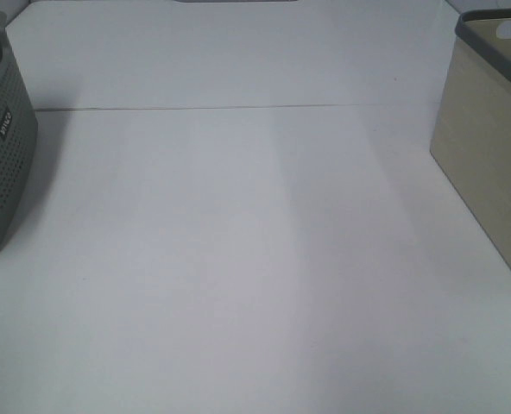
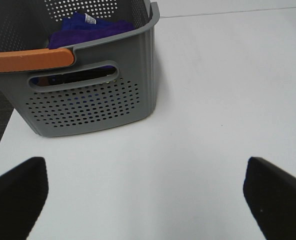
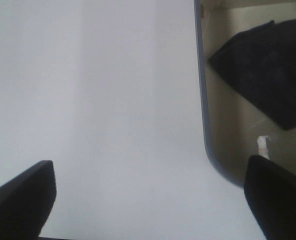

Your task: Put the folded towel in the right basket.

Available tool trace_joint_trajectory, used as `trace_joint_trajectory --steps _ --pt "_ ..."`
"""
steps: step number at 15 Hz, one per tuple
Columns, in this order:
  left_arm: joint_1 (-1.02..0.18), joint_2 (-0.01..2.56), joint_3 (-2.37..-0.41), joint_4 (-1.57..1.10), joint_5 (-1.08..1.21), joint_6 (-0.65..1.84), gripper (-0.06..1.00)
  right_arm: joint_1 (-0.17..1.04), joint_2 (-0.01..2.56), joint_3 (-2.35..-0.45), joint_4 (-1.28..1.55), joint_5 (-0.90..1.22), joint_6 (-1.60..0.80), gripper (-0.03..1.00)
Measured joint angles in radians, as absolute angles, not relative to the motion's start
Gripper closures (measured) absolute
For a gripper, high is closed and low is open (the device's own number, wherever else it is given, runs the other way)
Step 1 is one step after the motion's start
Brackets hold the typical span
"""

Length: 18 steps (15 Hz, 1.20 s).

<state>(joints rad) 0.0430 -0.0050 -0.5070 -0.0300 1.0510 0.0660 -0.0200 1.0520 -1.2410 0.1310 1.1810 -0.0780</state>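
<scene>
A dark folded towel (image 3: 268,70) lies inside the beige right basket (image 3: 223,150), which also shows at the right edge of the exterior view (image 1: 488,172). A purple towel (image 2: 88,27) with a white tag lies in the grey perforated left basket (image 2: 88,100), also seen at the left edge of the exterior view (image 1: 1,147). My left gripper (image 2: 145,200) is open and empty over the table in front of the grey basket. My right gripper (image 3: 148,200) is open and empty beside the beige basket's rim. Neither gripper shows in the exterior view.
The grey basket has an orange handle (image 2: 30,60) across its top. The white table (image 1: 255,259) stretches between the two baskets, with a seam line (image 1: 238,108) across its far part.
</scene>
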Motion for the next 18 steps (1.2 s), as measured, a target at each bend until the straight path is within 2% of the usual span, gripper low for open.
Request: trace_joint_trajectory --steps 3,9,13,18 --pt "0.043 -0.005 -0.507 -0.03 1.051 0.066 -0.05 -0.02 0.763 -0.946 0.089 1.103 -0.061 -0.01" --pt "0.043 -0.005 -0.507 -0.03 1.051 0.066 -0.05 -0.02 0.301 -0.593 0.068 1.15 -0.069 -0.01" --pt "0.043 -0.005 -0.507 -0.03 1.051 0.066 -0.05 -0.02 0.128 -0.464 0.041 1.127 -0.068 -0.01" --pt "0.043 -0.005 -0.507 -0.031 1.051 0.066 -0.05 -0.02 0.009 -0.454 0.039 1.109 -0.066 -0.01"
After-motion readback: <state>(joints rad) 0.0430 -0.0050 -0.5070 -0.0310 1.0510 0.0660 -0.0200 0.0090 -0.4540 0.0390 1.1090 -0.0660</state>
